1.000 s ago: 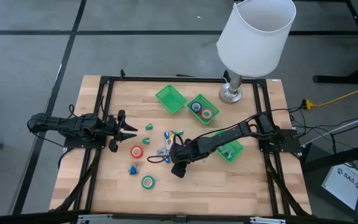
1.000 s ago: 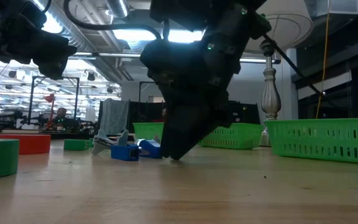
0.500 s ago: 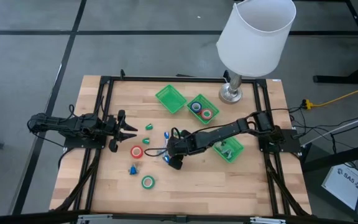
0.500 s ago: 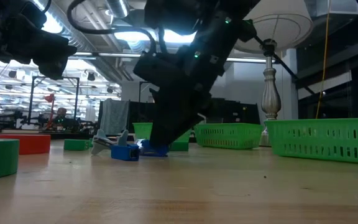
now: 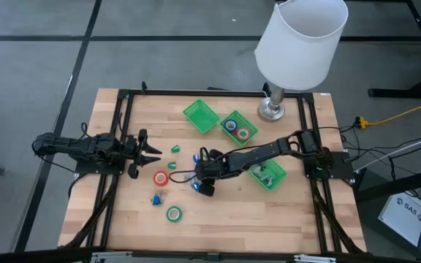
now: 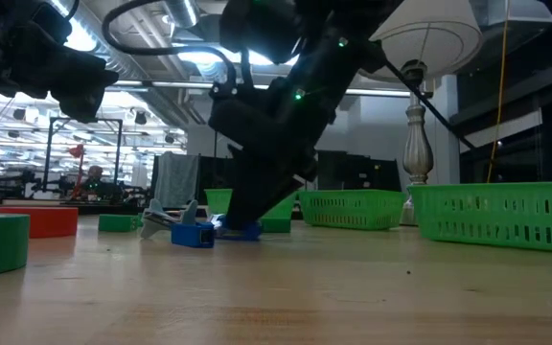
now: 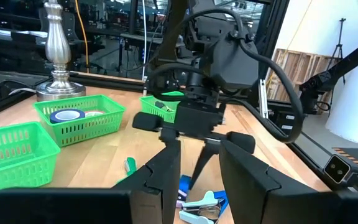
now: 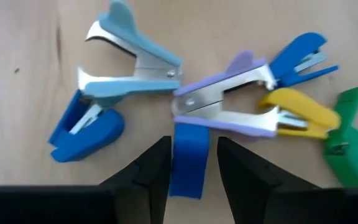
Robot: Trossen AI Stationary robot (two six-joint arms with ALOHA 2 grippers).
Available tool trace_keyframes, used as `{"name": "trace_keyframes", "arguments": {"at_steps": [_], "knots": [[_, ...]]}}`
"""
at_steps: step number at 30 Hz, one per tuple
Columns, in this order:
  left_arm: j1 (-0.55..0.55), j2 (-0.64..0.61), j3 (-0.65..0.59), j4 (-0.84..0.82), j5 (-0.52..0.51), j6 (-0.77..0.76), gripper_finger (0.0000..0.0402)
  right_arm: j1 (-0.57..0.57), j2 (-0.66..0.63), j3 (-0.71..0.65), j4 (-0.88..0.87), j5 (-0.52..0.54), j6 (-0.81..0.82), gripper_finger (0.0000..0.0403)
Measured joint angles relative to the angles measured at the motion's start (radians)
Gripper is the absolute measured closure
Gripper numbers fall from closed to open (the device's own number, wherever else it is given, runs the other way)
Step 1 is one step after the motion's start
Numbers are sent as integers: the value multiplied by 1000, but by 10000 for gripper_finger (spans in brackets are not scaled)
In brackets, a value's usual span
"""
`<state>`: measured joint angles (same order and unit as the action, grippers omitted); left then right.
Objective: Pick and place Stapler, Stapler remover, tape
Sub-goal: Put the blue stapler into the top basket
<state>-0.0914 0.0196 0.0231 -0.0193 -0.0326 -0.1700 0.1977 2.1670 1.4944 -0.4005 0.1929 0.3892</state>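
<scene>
A heap of small things lies on the wood at mid-table: a light-blue staple remover (image 8: 132, 68), a lilac one (image 8: 229, 102), a yellow stapler (image 8: 297, 115) and a small blue stapler (image 8: 86, 130). My right gripper (image 8: 192, 146) slants down over the heap's near side (image 5: 202, 188). It is open, with a second blue stapler (image 8: 187, 158) between its fingers. Tape rolls lie on the table: a red one (image 5: 161, 177) and a green one (image 5: 174, 213). My left gripper (image 5: 152, 152) waits open at the table's left. My right gripper has one finger (image 8: 148, 168) on each side of the blue stapler's near end (image 8: 188, 180). It comes slanting down from the table's right. A gap shows beside one finger. Whether the other touches the stapler, I cannot tell. The stapler lies on the table.
Two green trays (image 5: 200, 115) (image 5: 238, 128) stand at the back, the second holding tape rolls. A third tray (image 5: 269, 175) sits under my right arm. A lamp (image 5: 272, 109) stands at the far right. A small blue piece (image 5: 156, 199) lies near the red roll.
My right gripper has moved toward the table's far-left, up to the heap, rolling its wrist on the way. It now stands over the blue stapler instead of to the right of it. The things on the table have stayed where they were.
</scene>
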Motion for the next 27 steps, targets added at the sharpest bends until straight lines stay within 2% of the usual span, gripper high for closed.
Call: {"name": "trace_keyframes", "arguments": {"at_steps": [9, 16, 20, 24, 27], "knots": [[0, 0, 0, 0, 0, 0, 295, -11, -1, -12, -29, 25, -30, 329], [0, 0, 0, 0, 0, 0, 295, -14, -1, 14, -30, -30, -1, 328], [0, 0, 0, 0, 0, 0, 295, -16, -7, 36, -53, -62, -31, 320], [0, 0, 0, 0, 0, 0, 295, -31, -43, 41, -49, -135, -66, 328], [0, 0, 0, 0, 0, 0, 295, -44, -77, 41, -56, -144, -90, 328]]}}
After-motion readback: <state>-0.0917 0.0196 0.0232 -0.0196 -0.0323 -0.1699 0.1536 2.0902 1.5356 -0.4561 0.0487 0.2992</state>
